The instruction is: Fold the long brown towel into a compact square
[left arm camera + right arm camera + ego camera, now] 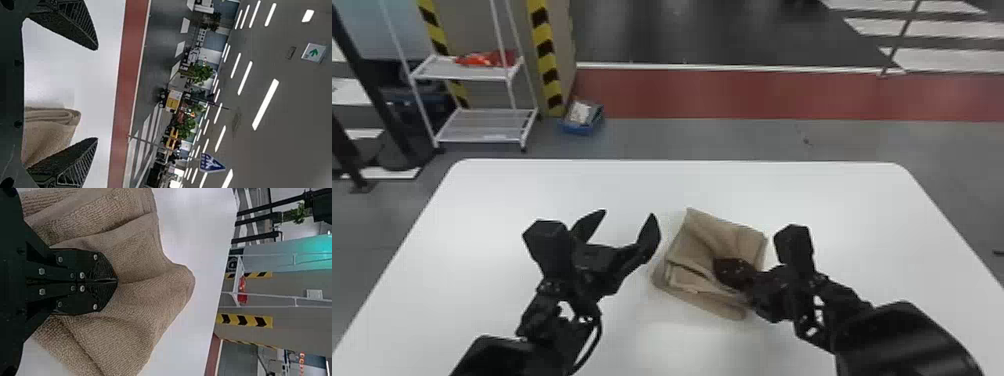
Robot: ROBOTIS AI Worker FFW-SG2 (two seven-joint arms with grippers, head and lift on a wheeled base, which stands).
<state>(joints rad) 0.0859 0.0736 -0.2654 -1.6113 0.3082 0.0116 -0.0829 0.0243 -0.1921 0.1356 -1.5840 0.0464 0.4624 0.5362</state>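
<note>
Over the white table, my left gripper stands open to the left of the folded brown towel, apart from it. My right gripper is shut, its tips against the towel's top near the middle of its right half. The towel lies as a thick, uneven bundle with stacked layers along its near left edge. In the left wrist view, the open left gripper has the towel farther off beyond it. Creases spread across the towel from the shut right gripper in the right wrist view.
The white table has rounded far corners. On the floor beyond it stand a white shelf rack and a blue box, beside a pillar with yellow and black stripes.
</note>
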